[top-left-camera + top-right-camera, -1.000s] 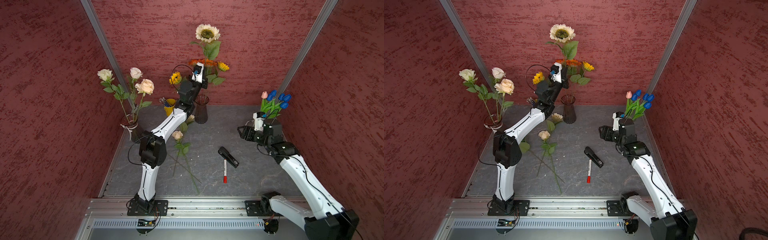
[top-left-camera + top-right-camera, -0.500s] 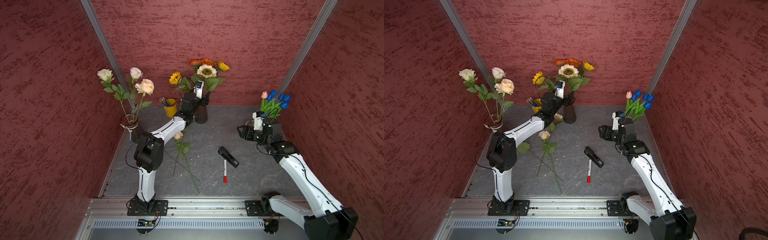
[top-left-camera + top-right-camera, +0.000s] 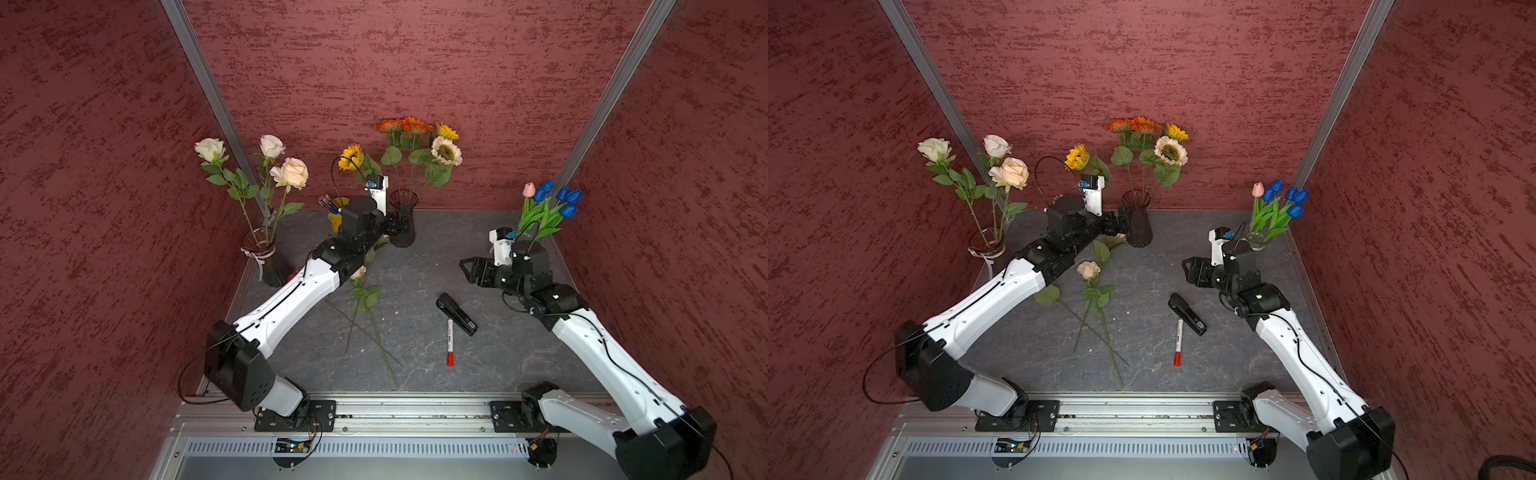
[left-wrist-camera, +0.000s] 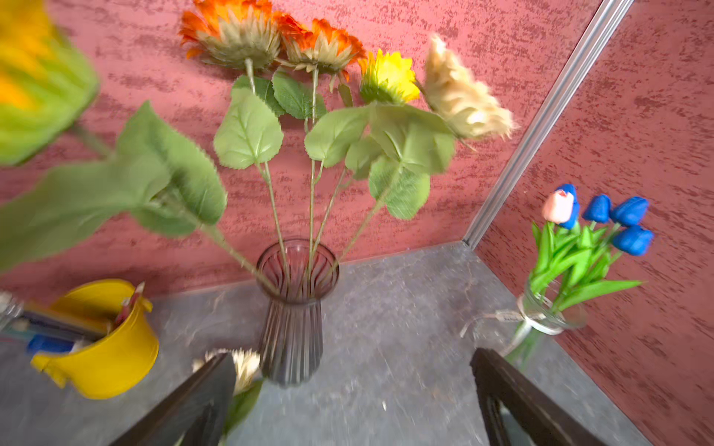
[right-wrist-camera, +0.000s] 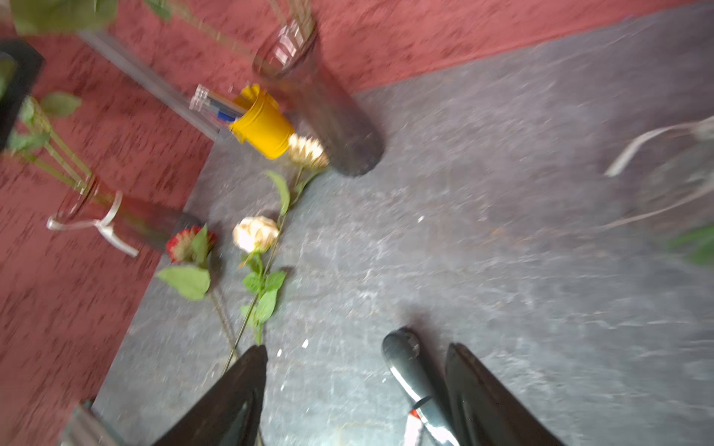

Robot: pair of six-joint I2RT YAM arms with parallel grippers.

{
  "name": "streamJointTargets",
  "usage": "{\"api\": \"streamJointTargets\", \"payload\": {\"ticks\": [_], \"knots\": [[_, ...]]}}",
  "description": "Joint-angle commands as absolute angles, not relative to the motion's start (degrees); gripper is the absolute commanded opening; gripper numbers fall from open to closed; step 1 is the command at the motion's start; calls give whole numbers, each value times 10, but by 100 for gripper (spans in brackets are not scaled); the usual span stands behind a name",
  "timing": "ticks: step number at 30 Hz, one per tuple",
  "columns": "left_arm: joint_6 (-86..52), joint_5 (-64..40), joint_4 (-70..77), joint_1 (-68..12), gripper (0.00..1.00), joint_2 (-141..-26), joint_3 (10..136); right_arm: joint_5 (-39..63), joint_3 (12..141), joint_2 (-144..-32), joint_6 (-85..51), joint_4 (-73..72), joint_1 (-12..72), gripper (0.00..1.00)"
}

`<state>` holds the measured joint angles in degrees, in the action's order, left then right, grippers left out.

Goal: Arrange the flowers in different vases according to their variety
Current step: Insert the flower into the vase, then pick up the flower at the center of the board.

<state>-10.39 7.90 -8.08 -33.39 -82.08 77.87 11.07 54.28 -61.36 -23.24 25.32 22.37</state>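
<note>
Gaping wide and holding nothing, the left gripper [image 4: 352, 355] sits well above the table just in front of the dark ribbed vase [image 4: 291, 332], where orange, yellow and cream sunflowers [image 4: 386, 77] stand upright. Crowding that vase's foot are a loose cream sunflower [image 4: 245, 365] lying against it and, just beside it on the robot's left, the yellow pen cup [image 4: 112, 347]. Nearer the robot than the vase lie a cream rose [image 3: 1088, 269] and a red sunflower [image 5: 185, 243] — stems crossing on the grey table [image 3: 415, 266]. The right gripper [image 5: 356, 349], well apart from the vase, is parted and empty — a black stapler [image 5: 409, 370] lies well below on the table, with a red marker [image 3: 450, 340] next to it.
</note>
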Motion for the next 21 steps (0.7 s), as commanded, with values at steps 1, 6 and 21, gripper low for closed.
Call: {"api": "streamJointTargets", "payload": {"ticks": [1,6,21], "knots": [[-154,115,-211,-338,100,-761,728,97,522,-634,-257,218,270,77],[-216,117,-323,-324,100,-660,640,69,520,-708,-284,173,369,77],[-327,36,-517,-193,100,-485,485,35,774,-1080,-272,216,563,71]]}}
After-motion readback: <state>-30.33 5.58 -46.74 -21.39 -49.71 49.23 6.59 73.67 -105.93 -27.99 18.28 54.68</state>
